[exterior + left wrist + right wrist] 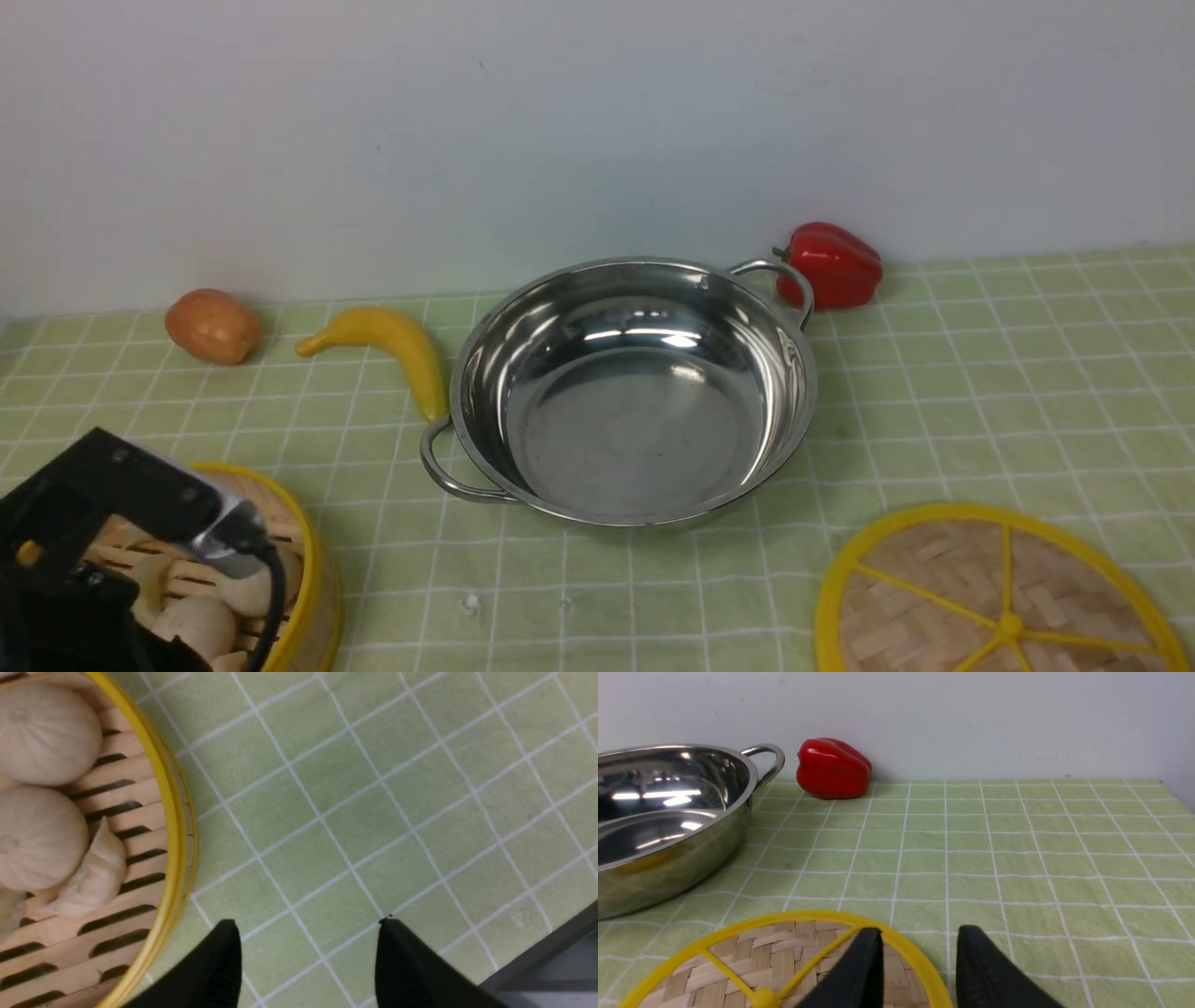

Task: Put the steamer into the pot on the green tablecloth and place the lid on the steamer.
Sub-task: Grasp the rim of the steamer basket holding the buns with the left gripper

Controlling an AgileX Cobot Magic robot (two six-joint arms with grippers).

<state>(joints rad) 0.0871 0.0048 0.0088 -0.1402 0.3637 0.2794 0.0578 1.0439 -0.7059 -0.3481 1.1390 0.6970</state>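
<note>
Pot: the shiny steel pan [635, 401], my landmark, sits bare inside on the green tablecloth [934, 401], looped handles out to either side.
Steamer: the yellow-rimmed bamboo basket [322, 588] rests on the cloth to the pot's left and nearer me, toy buns [196, 625] and a dumpling [96, 872] on its slats.
Left gripper: I have it [310, 947] released, fingers apart, holding nothing, its arm [103, 560] partly covering the steamer from the front.
Lid: the woven disc [1008, 625] lies flat to the pot's right and nearer me (the front view crops its near edge).
Right gripper: its fingertips [920, 933] stand apart with nothing between them, seen against the lid and cloth.
Produce: a banana [397, 345] curves just left of the pot, a brown, rounded item [213, 327] farther left; a red pepper [831, 266] is beside the right handle.
</note>
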